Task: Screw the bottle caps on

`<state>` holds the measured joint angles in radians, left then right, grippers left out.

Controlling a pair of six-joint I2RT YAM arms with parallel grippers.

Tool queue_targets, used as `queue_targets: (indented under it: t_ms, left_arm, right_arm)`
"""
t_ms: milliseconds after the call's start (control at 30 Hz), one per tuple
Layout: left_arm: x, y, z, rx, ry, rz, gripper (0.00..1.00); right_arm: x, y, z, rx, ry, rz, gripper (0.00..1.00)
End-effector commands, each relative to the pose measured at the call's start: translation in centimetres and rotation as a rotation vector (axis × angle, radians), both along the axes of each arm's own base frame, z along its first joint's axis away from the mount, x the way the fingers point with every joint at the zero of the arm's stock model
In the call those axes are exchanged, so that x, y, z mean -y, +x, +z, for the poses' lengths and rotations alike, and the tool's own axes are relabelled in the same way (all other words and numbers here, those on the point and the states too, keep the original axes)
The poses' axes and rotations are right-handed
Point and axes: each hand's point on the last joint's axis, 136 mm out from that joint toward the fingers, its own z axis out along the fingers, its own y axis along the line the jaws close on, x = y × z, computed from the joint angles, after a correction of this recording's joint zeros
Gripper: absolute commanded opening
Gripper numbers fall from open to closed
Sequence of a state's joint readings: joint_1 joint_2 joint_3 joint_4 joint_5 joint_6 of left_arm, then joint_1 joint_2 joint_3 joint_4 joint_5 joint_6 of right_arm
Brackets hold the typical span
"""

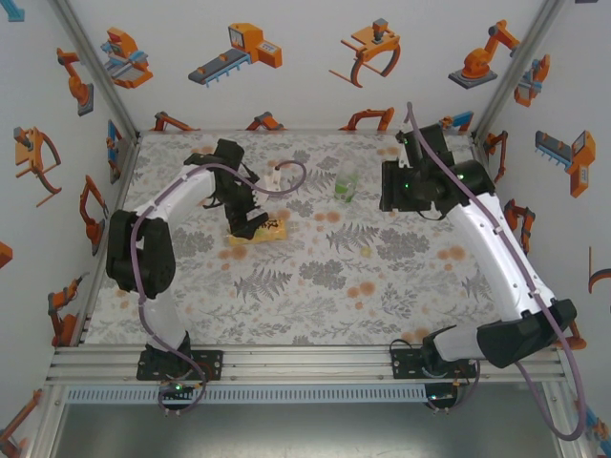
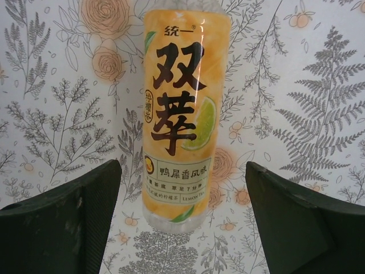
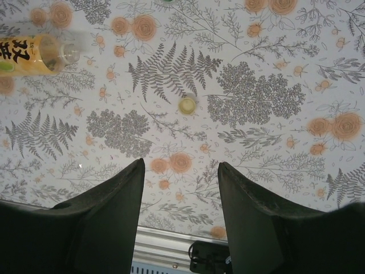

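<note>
Flat on the floral table [image 1: 315, 286], left of centre: amber bottle [image 2: 182, 114], contents hidden behind yellow label [image 2: 181, 85]. Astride it: left gripper [image 2: 182, 166], spread wide, touching neither side. Farther right, upright: clear green-banded bottle [image 1: 347, 181]. Mid-table, open room all round: pale cap [image 3: 187, 105]. Toward the far right: right gripper [image 3: 181, 165], parted, holding nothing.
</note>
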<state>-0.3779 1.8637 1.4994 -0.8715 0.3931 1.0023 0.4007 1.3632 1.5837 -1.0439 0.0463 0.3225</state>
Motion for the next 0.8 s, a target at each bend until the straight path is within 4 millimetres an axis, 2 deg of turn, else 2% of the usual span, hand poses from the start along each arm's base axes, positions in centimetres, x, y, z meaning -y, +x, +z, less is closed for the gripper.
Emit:
queue_targets:
  t_ms: [0, 233, 767]
  left_arm:
    - [0.1, 0.6, 0.0, 0.008, -0.005, -0.029, 0.82]
    - [0.8, 0.9, -1.7, -0.031, -0.020, -0.037, 0.80]
    - [1.4, -0.1, -5.2, -0.076, -0.090, -0.059, 0.79]
  right_arm:
    - [0.8, -0.9, 0.0, -0.007, -0.014, -0.026, 0.52]
    - [1.0, -1.1, -0.9, -0.021, -0.031, -0.028, 0.52]
    - [1.1, -1.2, -2.6, -0.054, -0.050, -0.023, 0.53]
